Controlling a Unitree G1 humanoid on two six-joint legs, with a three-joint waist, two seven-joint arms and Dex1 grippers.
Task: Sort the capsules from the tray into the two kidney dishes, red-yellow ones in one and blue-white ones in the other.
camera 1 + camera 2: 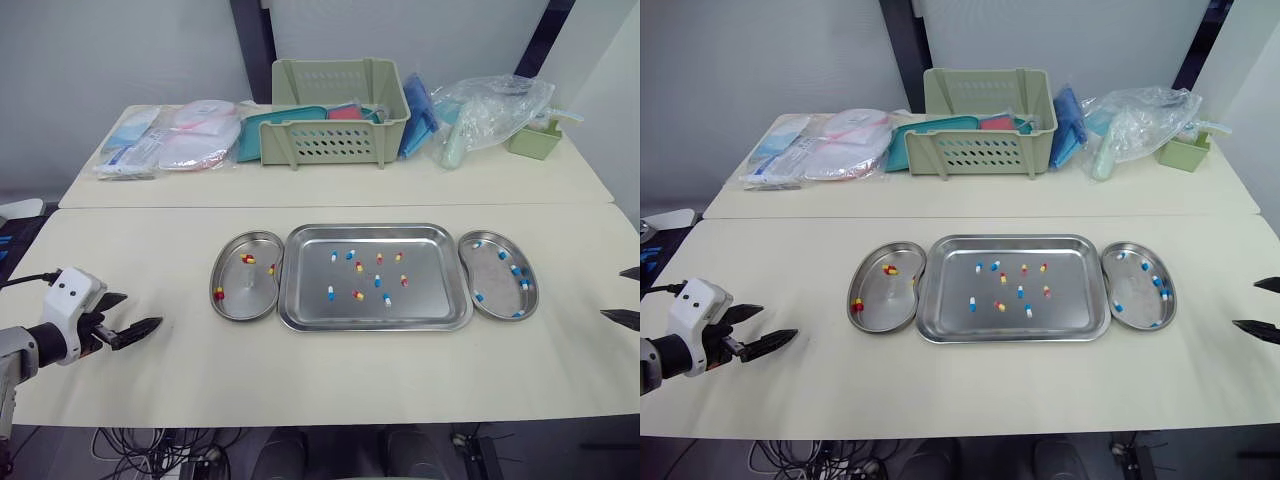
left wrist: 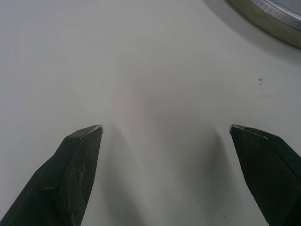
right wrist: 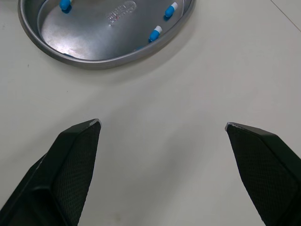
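A steel tray (image 1: 300, 300) in the table's middle holds several loose capsules, red-yellow (image 1: 358, 295) and blue-white (image 1: 330, 292) mixed. The left kidney dish (image 1: 240, 300) holds a few red-yellow capsules (image 1: 248, 259). The right kidney dish (image 1: 495, 290) holds several blue-white capsules (image 1: 520, 278). My left gripper (image 1: 135, 315) hovers open and empty over the table, well left of the left dish. My right gripper (image 1: 624, 295) stands open and empty at the table's right edge, just right of the right dish (image 3: 94, 42).
On the rear table stand a pale green slotted basket (image 1: 340, 110), plastic-wrapped supplies (image 1: 175, 140) at the left, a clear bag (image 1: 490, 110) and a small green box (image 1: 535, 140) at the right. A seam between the two tables runs behind the tray.
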